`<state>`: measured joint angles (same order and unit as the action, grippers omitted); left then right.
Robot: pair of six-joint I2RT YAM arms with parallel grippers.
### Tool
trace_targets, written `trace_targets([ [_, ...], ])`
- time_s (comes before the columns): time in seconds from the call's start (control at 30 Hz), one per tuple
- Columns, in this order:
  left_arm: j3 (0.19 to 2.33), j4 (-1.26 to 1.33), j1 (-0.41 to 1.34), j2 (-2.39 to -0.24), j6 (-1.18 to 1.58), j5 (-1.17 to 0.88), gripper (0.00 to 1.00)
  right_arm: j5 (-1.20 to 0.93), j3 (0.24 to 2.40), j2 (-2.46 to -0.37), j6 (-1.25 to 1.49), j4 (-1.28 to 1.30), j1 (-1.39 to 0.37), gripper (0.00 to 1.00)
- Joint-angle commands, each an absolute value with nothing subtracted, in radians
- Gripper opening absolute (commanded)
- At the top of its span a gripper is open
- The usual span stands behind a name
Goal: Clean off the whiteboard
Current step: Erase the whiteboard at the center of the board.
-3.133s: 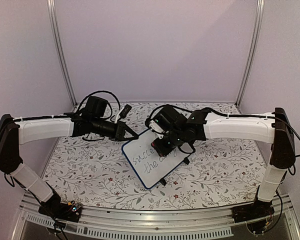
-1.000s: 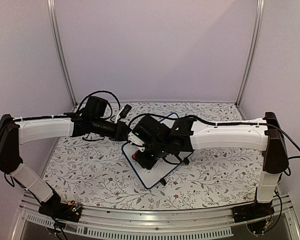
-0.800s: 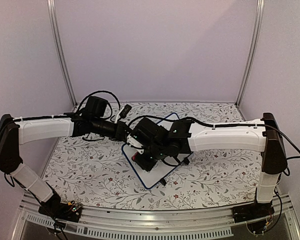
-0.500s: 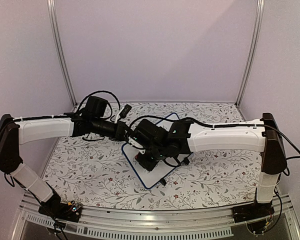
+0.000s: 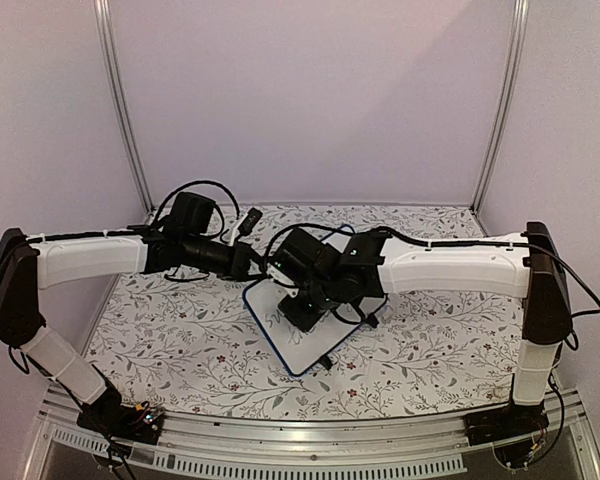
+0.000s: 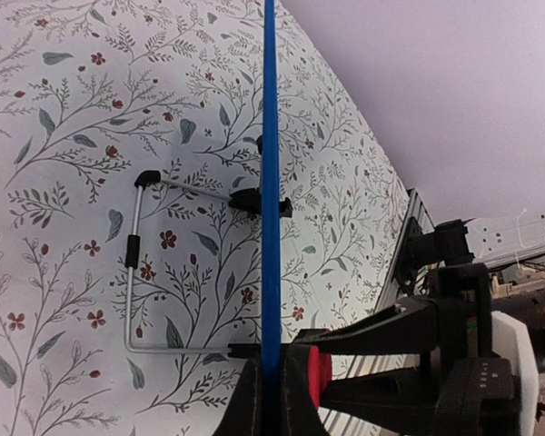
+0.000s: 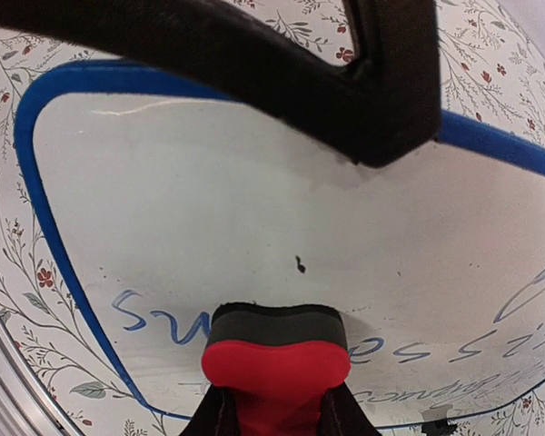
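— What have the hands got?
— My right fingers (image 7: 220, 418) are clamped on the eraser (image 7: 274, 359), with its felt pressed flat on the whiteboard (image 7: 254, 209). My left fingers (image 6: 251, 413) pinch the board's blue rim, I'd say to steady it.
— Which step is this?
— Mid-wipe, I reckon. Blue writing (image 7: 154, 318) runs either side of the felt, close to the right fingers. Ahead of them the board looks bare but for a speck. Next I'd sweep sideways along that line with even pressure.
— And around it?
— A flowered worktop (image 5: 180, 340) with the board's wire stand (image 6: 132, 263) resting on it, then plain lilac walls (image 5: 310, 100).
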<state>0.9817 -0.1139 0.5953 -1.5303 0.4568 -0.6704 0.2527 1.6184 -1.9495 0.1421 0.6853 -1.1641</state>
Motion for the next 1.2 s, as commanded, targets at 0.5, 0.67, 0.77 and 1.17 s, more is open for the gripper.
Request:
trace_targets([
  [0.5, 0.974, -0.087, 0.608, -1.529, 0.443, -0.730, 0.00, 0.265, 1.564, -1.918, 0.143, 0.635, -1.007, 0.19],
  [0.67, 0.974, -0.087, 0.609, -1.529, 0.441, -0.733, 0.00, 0.249, 1.552, -1.913, 0.137, 0.618, -0.976, 0.19],
  [0.77, 0.974, -0.086, 0.608, -1.529, 0.441, -0.733, 0.00, 0.247, 1.550, -1.913, 0.136, 0.615, -0.960, 0.19],
  [1.17, 0.975, -0.086, 0.608, -1.531, 0.441, -0.739, 0.00, 0.246, 1.549, -1.899, 0.133, 0.603, -0.909, 0.19],
])
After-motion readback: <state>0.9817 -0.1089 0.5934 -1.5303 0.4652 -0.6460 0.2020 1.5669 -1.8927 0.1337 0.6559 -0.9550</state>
